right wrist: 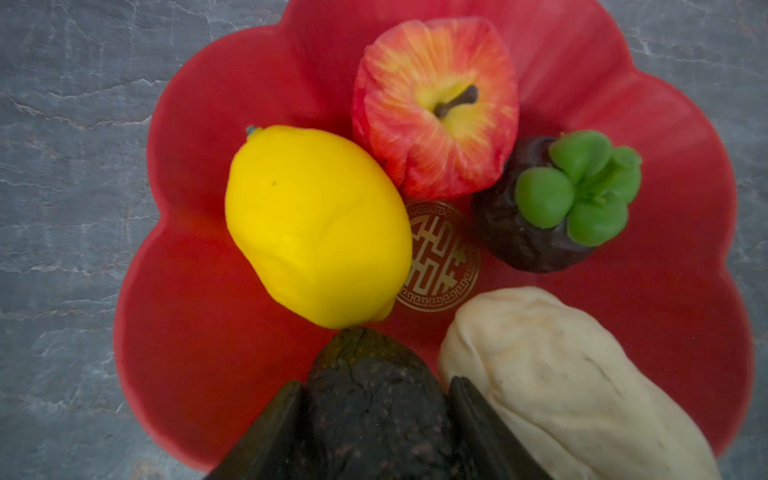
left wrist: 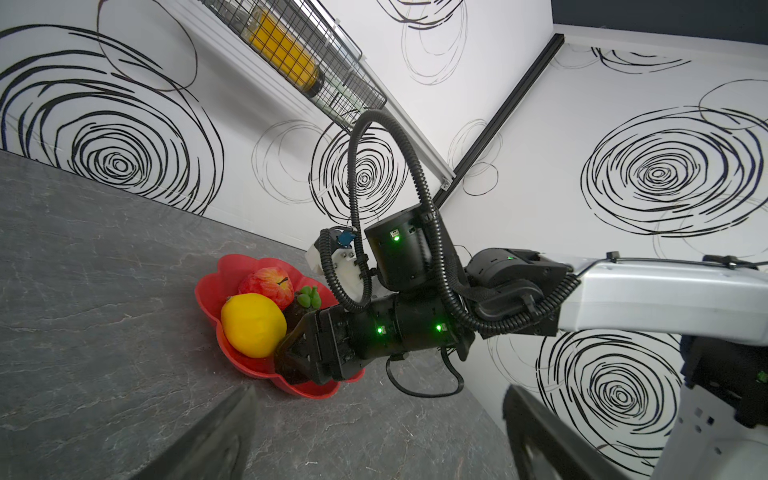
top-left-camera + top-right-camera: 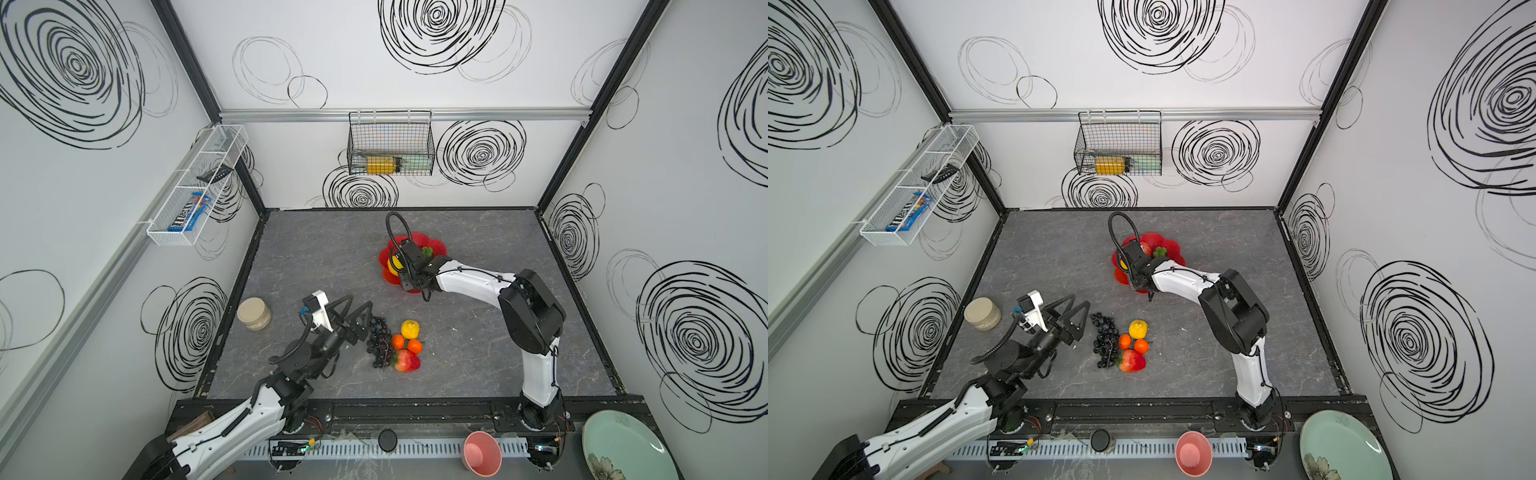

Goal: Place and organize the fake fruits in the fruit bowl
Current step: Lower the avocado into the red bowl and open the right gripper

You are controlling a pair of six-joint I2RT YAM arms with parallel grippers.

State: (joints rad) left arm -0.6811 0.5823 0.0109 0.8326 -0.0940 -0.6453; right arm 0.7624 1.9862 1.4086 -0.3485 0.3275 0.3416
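The red fruit bowl holds a lemon, an apple, a mangosteen and a cream wrinkled fruit. My right gripper reaches into it, opening around the dark avocado, which lies low in the bowl with its tip against the lemon. In both top views the bowl sits mid-table. Nearer the front lie a grape bunch, a second lemon, two oranges and a strawberry. My left gripper is open and empty just left of the grapes.
A beige round jar stands at the table's left edge. A pink cup and a pale green plate sit on the front ledge. A wire basket hangs on the back wall, a mesh shelf on the left wall.
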